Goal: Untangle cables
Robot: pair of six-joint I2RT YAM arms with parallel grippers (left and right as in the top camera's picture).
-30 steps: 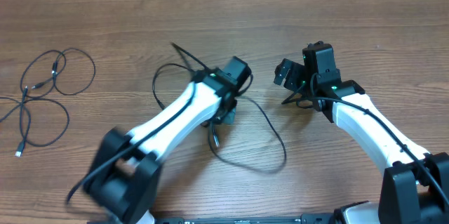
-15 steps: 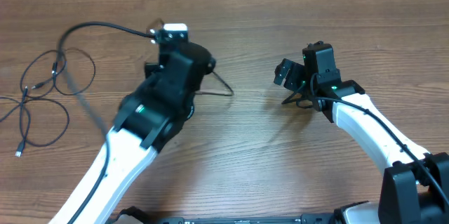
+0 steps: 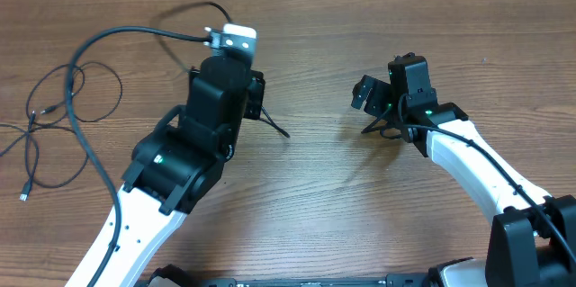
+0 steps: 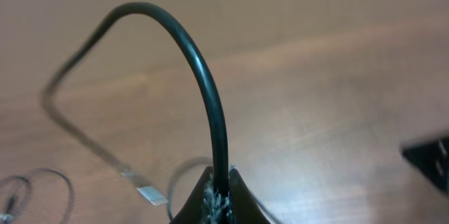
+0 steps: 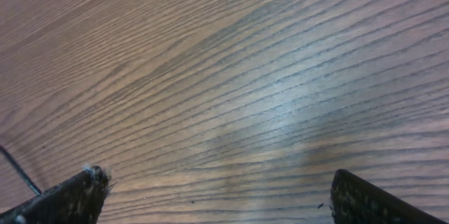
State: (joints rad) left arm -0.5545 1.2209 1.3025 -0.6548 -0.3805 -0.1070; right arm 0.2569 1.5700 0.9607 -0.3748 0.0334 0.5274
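Tabletop (image 3: 315,197); cable (image 4: 208,94) seemingly in left gripper (image 4: 220,187)

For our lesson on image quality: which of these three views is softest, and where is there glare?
Left wrist view: softest, with the table behind the cable blurred. Right wrist view: crisp wood grain and a pale glare patch mid-frame. Overhead view: evenly lit, mostly sharp.

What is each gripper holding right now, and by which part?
The left gripper pinches a black cable on its bare cord, not at a plug. The right gripper is open, holding nothing.
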